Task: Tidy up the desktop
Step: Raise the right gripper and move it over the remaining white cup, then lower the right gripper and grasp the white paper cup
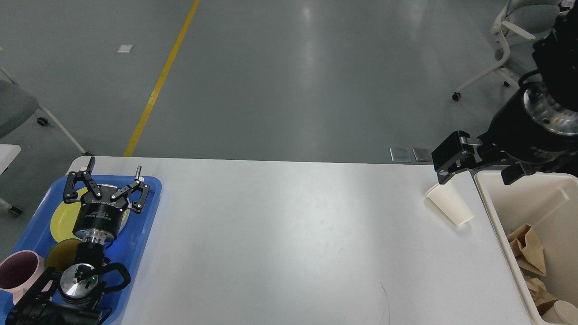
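Observation:
The white desktop (289, 243) fills much of the lower half of the head view. A white paper cup (451, 204) lies tipped on its side near the far right corner. My right gripper (474, 179) hangs open over that corner. Its left finger (449, 158) is high above the cup's rim, and its other finger is over the bin's edge. My left gripper (115, 166) is open above the blue tray (144, 216) at the left, with nothing between its fingers.
The tray holds a yellow plate (61, 219), an olive bowl (61, 255) and a pink cup (20, 271). A cream bin (496, 212) at the right edge holds crumpled brown paper (528, 248) and paper cups (564, 311). Office chairs stand on the floor beyond.

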{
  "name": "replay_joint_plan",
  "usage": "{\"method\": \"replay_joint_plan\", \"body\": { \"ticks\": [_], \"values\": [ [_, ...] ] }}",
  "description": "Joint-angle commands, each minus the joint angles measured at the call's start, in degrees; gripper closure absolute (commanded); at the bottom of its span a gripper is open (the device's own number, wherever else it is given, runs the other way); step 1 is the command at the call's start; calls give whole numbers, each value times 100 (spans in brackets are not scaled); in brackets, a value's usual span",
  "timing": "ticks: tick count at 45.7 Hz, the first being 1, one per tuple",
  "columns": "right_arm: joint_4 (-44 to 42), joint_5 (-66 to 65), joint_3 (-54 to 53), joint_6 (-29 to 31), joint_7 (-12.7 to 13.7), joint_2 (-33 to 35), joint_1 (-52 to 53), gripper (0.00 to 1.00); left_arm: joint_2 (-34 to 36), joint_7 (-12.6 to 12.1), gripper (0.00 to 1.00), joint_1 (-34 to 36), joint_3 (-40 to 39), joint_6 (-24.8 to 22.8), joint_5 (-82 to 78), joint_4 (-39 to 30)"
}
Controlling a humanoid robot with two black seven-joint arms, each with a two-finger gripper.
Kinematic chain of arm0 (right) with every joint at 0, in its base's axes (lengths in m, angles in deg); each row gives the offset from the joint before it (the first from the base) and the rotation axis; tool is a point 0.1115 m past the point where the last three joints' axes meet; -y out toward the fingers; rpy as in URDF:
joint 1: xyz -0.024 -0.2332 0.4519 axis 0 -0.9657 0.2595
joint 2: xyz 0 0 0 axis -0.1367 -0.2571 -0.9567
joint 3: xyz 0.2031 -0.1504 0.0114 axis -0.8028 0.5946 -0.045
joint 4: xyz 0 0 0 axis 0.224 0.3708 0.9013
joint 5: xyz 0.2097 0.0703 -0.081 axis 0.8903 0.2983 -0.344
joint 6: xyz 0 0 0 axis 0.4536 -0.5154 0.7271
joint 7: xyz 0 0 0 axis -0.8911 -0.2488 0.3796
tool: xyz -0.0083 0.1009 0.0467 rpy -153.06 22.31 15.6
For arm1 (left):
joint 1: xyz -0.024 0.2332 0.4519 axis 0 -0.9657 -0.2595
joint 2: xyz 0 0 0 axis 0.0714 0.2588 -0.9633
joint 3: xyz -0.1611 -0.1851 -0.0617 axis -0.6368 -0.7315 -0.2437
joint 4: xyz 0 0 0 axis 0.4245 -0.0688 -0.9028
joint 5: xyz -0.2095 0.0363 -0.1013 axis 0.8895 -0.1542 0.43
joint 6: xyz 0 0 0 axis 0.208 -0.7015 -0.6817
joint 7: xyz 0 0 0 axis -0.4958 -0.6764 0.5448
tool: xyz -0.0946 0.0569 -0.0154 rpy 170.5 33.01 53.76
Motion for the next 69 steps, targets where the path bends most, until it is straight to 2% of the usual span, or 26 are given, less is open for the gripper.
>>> {"method": "replay_joint_plan", "body": {
  "ticks": [1, 7, 18, 26, 29, 34, 37, 38, 46, 52, 59, 69],
  "values": [
    [-140, 0, -10, -142, 6, 22, -57, 0, 3, 0, 4, 0, 0, -10, 0, 0],
    [-605, -35, 7, -616, 23, 128, -864, 0, 3, -9, 4, 0, 0, -1, 0, 0],
    [-2792, -53, -335, -1170, 14, 347, -3368, 0, -5, -9, 4, 0, 0, -1, 0, 0],
    [-4199, -403, -652, -1689, -91, 427, -5030, 0, -5, -9, 4, 0, 0, -10, 0, 0],
    [-4578, -754, -704, -1751, -441, 365, -5505, 0, -5, 0, 4, 0, 0, -10, 0, 0],
    [-4991, -1694, -713, -2075, -1732, 172, -6173, 1, -5, 0, 4, 0, 0, -10, 0, 0],
    [-5307, -2344, -705, -2549, -2278, 67, -6690, 1, -5, 0, 4, 9, 0, -10, 0, 0],
    [-5404, -2529, -696, -2716, -2340, 31, -6884, 1, -5, -9, 4, 0, 0, -1, 0, 0],
    [-6441, -3454, -626, -3746, -2473, -302, -8212, 1, -5, 0, 4, 0, 0, -10, 0, 0],
    [-7284, -3471, -617, -3965, -2692, -505, -8775, 2, -5, 0, 4, 0, 0, -1, 0, 0],
    [-8260, -3454, -608, -4080, -2719, -847, -9461, 3, -5, 0, 4, 0, 0, -1, 0, 0],
    [-8419, -3463, -599, -4098, -2702, -918, -9540, 4, -5, 0, 4, 0, 0, -1, 0, 0]
  ]
}}
